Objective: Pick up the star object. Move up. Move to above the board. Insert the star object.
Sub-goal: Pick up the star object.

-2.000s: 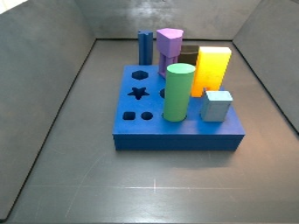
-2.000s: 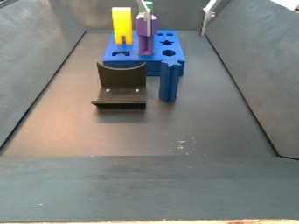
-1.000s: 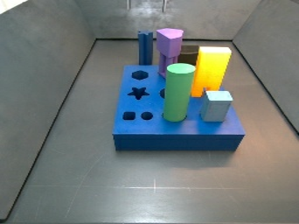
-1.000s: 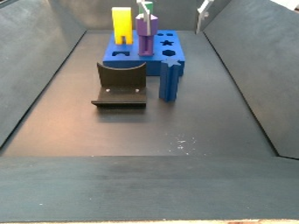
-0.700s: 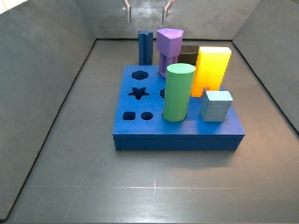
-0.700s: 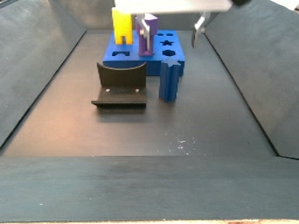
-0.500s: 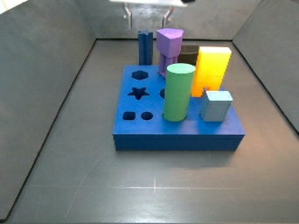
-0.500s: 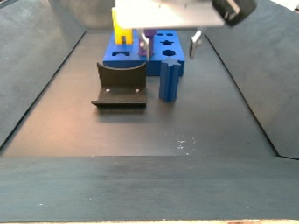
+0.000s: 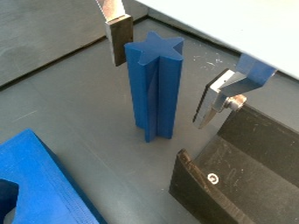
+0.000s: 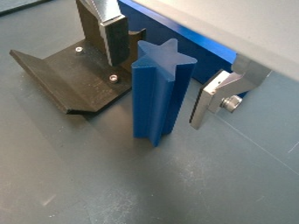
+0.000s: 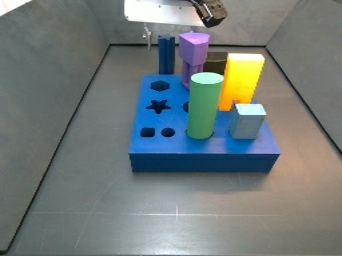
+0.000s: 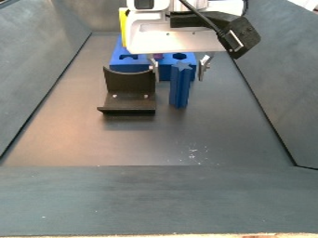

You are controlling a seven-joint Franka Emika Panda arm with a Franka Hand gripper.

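The star object, a tall dark blue ridged post, stands upright on the floor behind the board in a side view [image 11: 166, 56] and in front of it in a side view [image 12: 181, 85]. My gripper has come down over it [image 11: 163, 36] [image 12: 181, 65]. In both wrist views the open gripper [image 9: 160, 91] [image 10: 156, 94] straddles the post [image 9: 155, 87] [image 10: 162, 98], with gaps between the silver fingers [image 9: 117, 39] [image 10: 208, 103] and the post. The board [image 11: 201, 160] is a thick blue block with shaped holes; it also shows in both wrist views [image 9: 35, 185] [image 10: 201, 45].
On the board stand a green cylinder [image 11: 203, 105], a yellow block [image 11: 243, 80], a purple post [image 11: 195, 50] and a light blue cube [image 11: 247, 120]. The dark fixture [image 12: 128, 91] [image 9: 246, 166] [image 10: 79, 74] stands close beside the star post. Grey walls enclose the floor.
The gripper has come down from above the frame and now has its fingers on either side of the star object's top. The star object and board have not moved.
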